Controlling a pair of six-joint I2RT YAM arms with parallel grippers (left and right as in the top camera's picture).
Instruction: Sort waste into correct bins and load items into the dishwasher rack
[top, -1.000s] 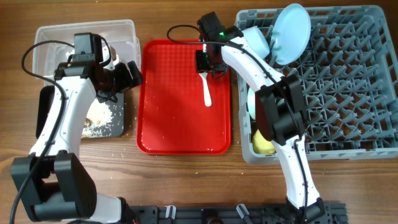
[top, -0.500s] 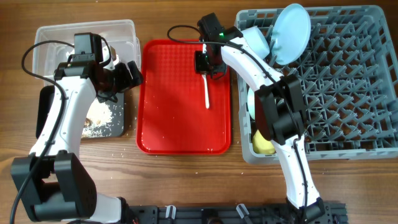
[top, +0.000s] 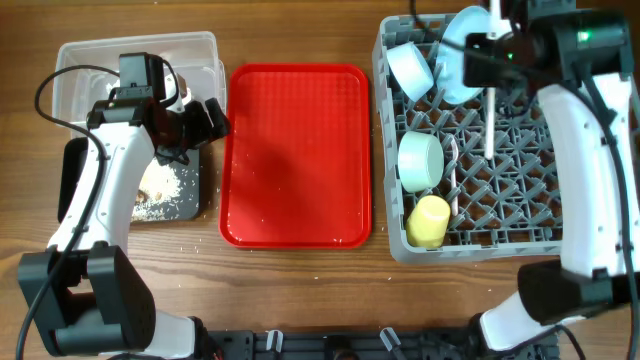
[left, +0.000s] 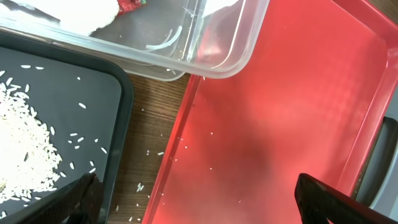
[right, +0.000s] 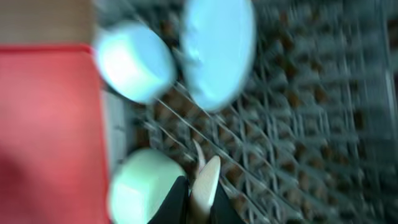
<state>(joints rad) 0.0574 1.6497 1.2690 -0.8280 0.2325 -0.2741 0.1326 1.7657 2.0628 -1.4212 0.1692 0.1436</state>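
Note:
My right gripper (top: 490, 48) is shut on a white plastic spoon (top: 489, 110) and holds it above the grey dishwasher rack (top: 530, 200); the spoon (right: 207, 180) shows between the jaws in the blurred right wrist view. In the rack sit a pale blue plate (top: 468, 40), two blue-green bowls (top: 410, 65) (top: 421, 160), a yellow cup (top: 429, 222) and another white utensil (top: 455, 185). My left gripper (top: 200, 125) is open and empty, over the gap between the black tray (left: 74, 93) and the red tray. The clear tub (top: 90, 70) holds a white-and-red wrapper (left: 99, 11).
The flat red serving tray (top: 295, 150) lies between the bins and the rack, with only a few rice crumbs on it (left: 273, 124). White rice (top: 165, 185) lies in the black tray. Loose grains lie on the wooden table (left: 149, 155).
My right gripper has lifted the white spoon off the red tray and carried it right, over the rack. The left arm has not moved.

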